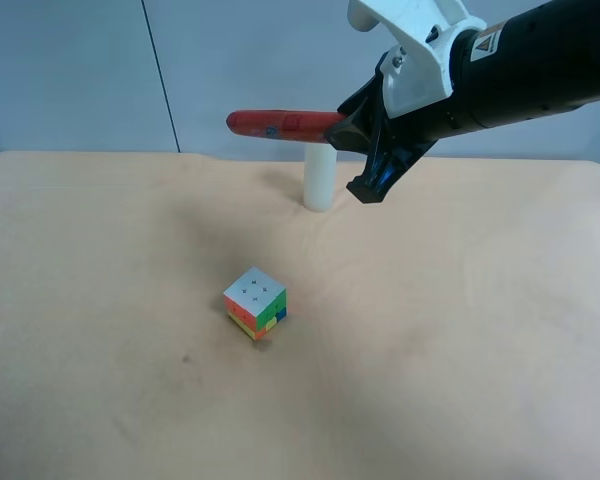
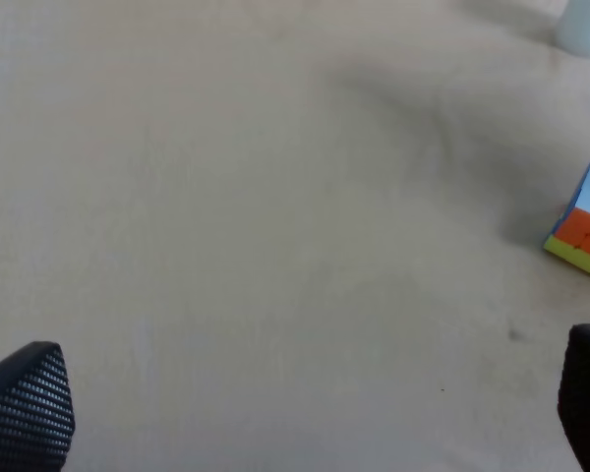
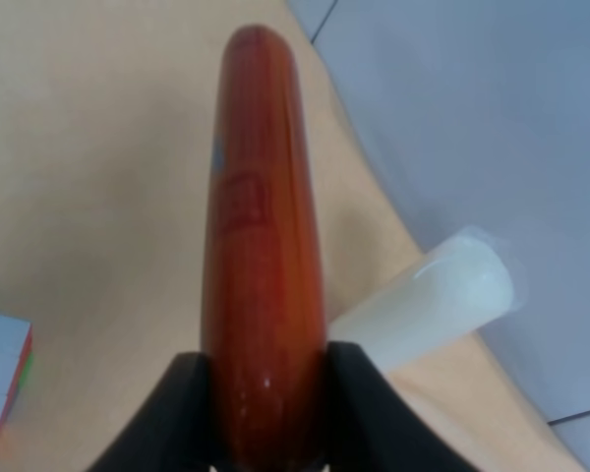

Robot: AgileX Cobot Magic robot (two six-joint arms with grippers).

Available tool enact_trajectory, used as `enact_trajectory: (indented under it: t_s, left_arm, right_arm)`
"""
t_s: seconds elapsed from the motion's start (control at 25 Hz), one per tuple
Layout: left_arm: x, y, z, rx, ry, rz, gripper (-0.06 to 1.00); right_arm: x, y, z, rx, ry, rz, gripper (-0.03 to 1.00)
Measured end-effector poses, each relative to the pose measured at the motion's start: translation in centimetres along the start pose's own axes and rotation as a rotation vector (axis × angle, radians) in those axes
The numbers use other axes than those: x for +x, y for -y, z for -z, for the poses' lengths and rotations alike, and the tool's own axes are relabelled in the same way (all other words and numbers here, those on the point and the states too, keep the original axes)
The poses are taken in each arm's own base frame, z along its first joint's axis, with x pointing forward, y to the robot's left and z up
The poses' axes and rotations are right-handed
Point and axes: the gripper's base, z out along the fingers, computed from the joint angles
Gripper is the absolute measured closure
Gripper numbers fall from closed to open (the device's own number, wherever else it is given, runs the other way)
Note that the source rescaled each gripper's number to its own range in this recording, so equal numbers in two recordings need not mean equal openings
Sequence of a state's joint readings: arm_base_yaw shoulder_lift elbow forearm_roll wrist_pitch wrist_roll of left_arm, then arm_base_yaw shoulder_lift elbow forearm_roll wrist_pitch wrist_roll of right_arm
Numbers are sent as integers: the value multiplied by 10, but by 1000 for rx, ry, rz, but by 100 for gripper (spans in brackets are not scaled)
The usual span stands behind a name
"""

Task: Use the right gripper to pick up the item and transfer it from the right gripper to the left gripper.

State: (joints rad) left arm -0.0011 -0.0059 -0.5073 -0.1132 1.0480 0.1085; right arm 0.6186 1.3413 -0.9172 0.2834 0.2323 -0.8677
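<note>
Item: the red tube (image 1: 280, 123) is up in the air, well clear of the bench (image 1: 460, 330), and held at one end only.
Right pincer: the right pincer (image 3: 267, 352) is clenched on the tube, a black finger pressed to each side, with most of the tube's length sticking out free.
Long axis: it lies roughly level, pointing straight out from the right pincer toward the exterior high view's left.
Left pincer: the left pincer (image 2: 310, 403) is released, its tips spread wide with nothing between them and only bare bench below.
Which way: the tube does not show in the left wrist view, so the left pincer is not lined up on it yet. The left arm is missing from the high view too.
Nearer arm: the right one, plainly, since it has the tube. How far off the left arm is I can't tell.
Coming move: by my reading, the left pincer has to rise and close across the free stretch, crosswise to the axis, before the right one lets go.
Cylinder: the white cylinder (image 1: 319, 178) stands upright on the bench, below the tube near its gripped end. It looks like the one thing to steer clear of.
Cube: the cube (image 1: 255, 302) sits on the bench nearer the camera, well apart from the tube and likely no bother.
</note>
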Motion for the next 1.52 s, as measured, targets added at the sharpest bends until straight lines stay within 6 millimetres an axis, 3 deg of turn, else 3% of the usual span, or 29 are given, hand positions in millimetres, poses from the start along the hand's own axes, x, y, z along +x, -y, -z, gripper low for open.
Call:
enact_trajectory:
  t_s: [1.52]
  left_arm:
    - [0, 0, 0, 0, 0, 0, -6]
  right_arm:
    - [0, 0, 0, 0, 0, -4, 95]
